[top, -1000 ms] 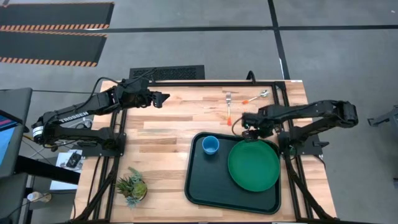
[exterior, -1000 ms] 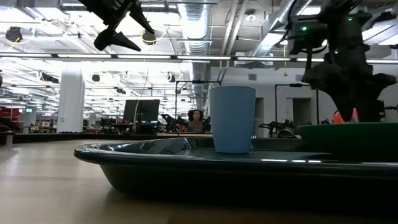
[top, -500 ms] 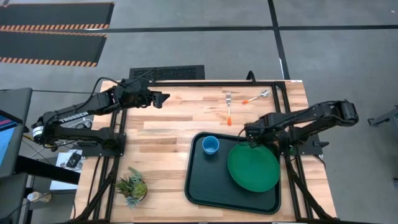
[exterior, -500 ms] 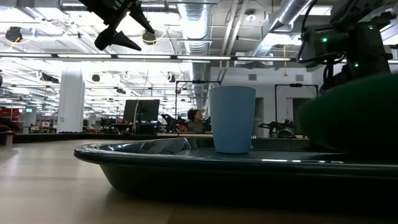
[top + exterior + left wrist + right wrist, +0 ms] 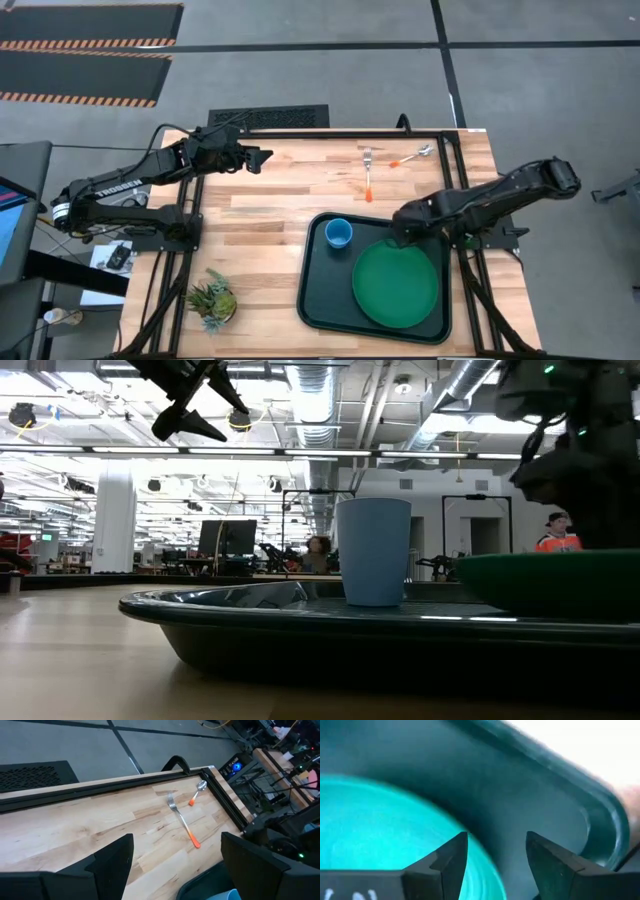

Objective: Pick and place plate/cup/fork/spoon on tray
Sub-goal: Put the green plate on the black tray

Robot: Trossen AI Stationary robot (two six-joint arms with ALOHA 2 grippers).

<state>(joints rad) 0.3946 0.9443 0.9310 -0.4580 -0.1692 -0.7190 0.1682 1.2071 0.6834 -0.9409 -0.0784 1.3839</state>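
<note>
From above: green plate [image 5: 396, 284] flat inside dark tray [image 5: 318, 300], right of blue cup [image 5: 338, 233]; right gripper [image 5: 399, 233] over plate's far rim, jaws apart, clamped on nothing. Fork [image 5: 367, 172] and spoon [image 5: 412, 156] on bare wood beyond tray, well apart from left gripper [image 5: 262, 157], parked high at table's far left edge, jaws apart and empty. At table height: cup [image 5: 373, 551] upright on tray [image 5: 300, 622], plate [image 5: 545, 578] beside it, right arm above. Left wrist: dark fingers [image 5: 112, 862] spread, fork [image 5: 182, 819] and spoon [image 5: 197, 791] near table's corner. Right wrist: fingers [image 5: 446, 860] parted over plate [image 5: 385, 840], tray rim [image 5: 600, 815] beyond.
</note>
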